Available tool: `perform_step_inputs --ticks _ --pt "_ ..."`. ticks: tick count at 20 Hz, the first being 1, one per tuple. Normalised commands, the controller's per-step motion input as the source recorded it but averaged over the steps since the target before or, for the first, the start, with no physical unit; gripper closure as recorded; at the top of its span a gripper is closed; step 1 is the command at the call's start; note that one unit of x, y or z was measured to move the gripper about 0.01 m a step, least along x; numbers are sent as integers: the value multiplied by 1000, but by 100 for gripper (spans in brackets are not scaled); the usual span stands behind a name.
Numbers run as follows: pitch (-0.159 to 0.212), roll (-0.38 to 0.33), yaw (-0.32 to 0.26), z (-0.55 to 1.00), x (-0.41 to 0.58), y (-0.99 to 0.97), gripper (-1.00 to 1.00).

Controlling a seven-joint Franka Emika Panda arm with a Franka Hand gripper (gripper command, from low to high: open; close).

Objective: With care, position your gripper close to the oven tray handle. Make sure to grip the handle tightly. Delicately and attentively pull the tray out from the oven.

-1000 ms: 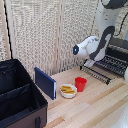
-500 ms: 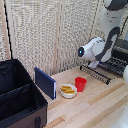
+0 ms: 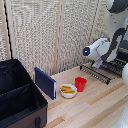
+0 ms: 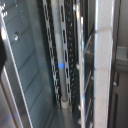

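End effector [image 3: 96,64] over tray [image 3: 102,70]; finger state could not be told.
Wooden counter [image 3: 95,102], slatted screen wall [image 3: 50,35]; tray's long axis ran diagonally toward the exterior view's right.

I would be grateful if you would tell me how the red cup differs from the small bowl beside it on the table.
The red cup is taller and narrower, while the small bowl is low and wide. The cup is solid red; the bowl is white. The bowl holds yellowish pieces; what the cup holds cannot be seen. Both stand upright on the wooden table, close together, in front of the wire tray.
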Motion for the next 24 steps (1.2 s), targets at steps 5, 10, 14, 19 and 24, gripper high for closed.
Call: perform_step_inputs --ticks 5,10,14,19,24 --pt "0 -111 20 0 -28 -8 100" --pt "0 -160 13 0 -17 1 100" --pt "3 -92 55 0 -4 47 100" --pt "42 103 165 210 -5 237 100" --pt "89 169 187 218 97 310 100"
